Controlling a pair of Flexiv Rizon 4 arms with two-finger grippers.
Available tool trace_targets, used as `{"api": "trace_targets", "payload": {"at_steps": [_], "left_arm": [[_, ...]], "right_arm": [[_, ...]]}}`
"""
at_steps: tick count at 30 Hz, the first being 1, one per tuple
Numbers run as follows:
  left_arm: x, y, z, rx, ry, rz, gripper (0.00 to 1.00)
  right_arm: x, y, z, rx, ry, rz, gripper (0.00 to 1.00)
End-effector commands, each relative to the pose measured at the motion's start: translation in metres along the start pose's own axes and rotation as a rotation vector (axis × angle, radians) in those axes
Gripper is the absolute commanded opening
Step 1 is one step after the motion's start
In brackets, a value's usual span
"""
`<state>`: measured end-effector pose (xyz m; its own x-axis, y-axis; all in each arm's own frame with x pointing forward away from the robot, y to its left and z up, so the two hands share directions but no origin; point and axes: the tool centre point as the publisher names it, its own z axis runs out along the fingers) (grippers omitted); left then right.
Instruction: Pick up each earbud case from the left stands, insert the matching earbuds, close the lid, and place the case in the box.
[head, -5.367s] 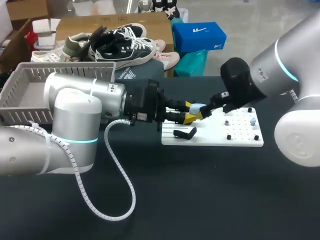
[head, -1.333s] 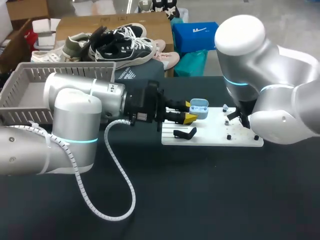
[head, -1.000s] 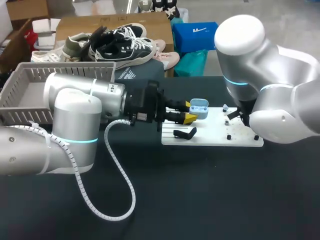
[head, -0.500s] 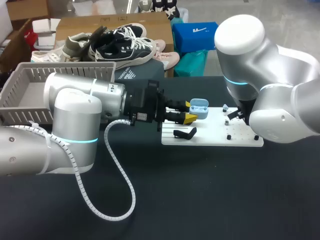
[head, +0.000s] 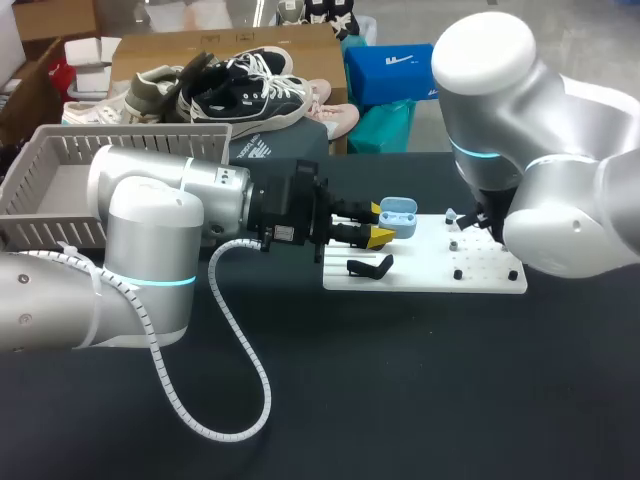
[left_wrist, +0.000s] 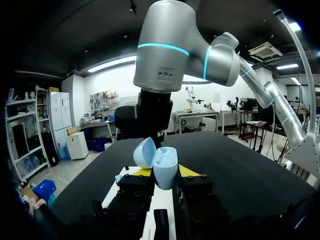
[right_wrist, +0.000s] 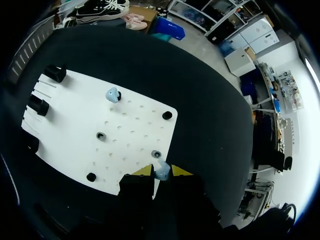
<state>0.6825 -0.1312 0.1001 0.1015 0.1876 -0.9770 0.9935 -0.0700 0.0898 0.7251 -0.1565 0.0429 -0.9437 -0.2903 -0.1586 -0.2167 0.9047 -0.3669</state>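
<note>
Left gripper (left_wrist: 165, 173) was clamped on the case (left_wrist: 164, 166) low on its body, with the lid (left_wrist: 143, 152) hinged open and tipped aside, and held it up over the stand end of the board (right_wrist: 65, 125). Case looked like light, hard, glossy plastic, so slippery. I judged the grip belonged on the body's flat sides, never the lid, or the hinge takes the load. Right gripper (right_wrist: 161, 172) pinched an earbud (right_wrist: 161, 169) between its tips, right by a black peg (right_wrist: 156, 153); couldn't tell if it was off the board. Tiny, smooth, rounded: likely to twist or pop out under squeeze, so light force and a straight drop into the socket. Second earbud (right_wrist: 113, 94) sat on the board, well apart. Neither case socket was filled. Basket (head: 130, 134) stood far left, its floor mostly hidden behind my left arm, contents unknown.
</note>
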Motion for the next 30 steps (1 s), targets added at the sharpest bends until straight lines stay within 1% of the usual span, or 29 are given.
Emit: {"api": "trace_targets", "payload": {"at_steps": [1,7,9,11,16,21,23,27,30], "left_arm": [[0.000,-0.001,0.000,-0.005,-0.001,0.001,0.00],[0.000,-0.001,0.000,-0.005,-0.001,0.001,0.00],[0.000,-0.001,0.000,-0.005,-0.001,0.001,0.00],[0.000,-0.001,0.000,-0.005,-0.001,0.001,0.00],[0.000,-0.001,0.000,-0.005,-0.001,0.001,0.00],[0.000,-0.001,0.000,-0.005,-0.001,0.001,0.00],[0.000,-0.001,0.000,-0.005,-0.001,0.001,0.00],[0.000,-0.001,0.000,-0.005,-0.001,0.001,0.00],[0.000,-0.001,0.000,-0.005,-0.001,0.001,0.00]], "right_arm": [[0.018,-0.005,-0.020,0.007,-0.038,-0.001,0.00],[0.033,-0.009,-0.057,-0.014,-0.081,0.006,0.00],[0.038,-0.006,-0.071,-0.018,-0.083,-0.022,0.00],[0.042,-0.002,-0.089,-0.032,-0.101,-0.034,0.00],[0.048,0.007,-0.128,-0.029,-0.145,-0.081,0.00],[0.051,0.023,-0.152,-0.059,-0.156,-0.137,0.00],[0.050,0.033,-0.163,-0.059,-0.168,-0.168,0.00],[0.044,0.051,-0.174,-0.071,-0.180,-0.218,0.00],[0.038,0.065,-0.177,-0.076,-0.177,-0.260,0.00]]}}
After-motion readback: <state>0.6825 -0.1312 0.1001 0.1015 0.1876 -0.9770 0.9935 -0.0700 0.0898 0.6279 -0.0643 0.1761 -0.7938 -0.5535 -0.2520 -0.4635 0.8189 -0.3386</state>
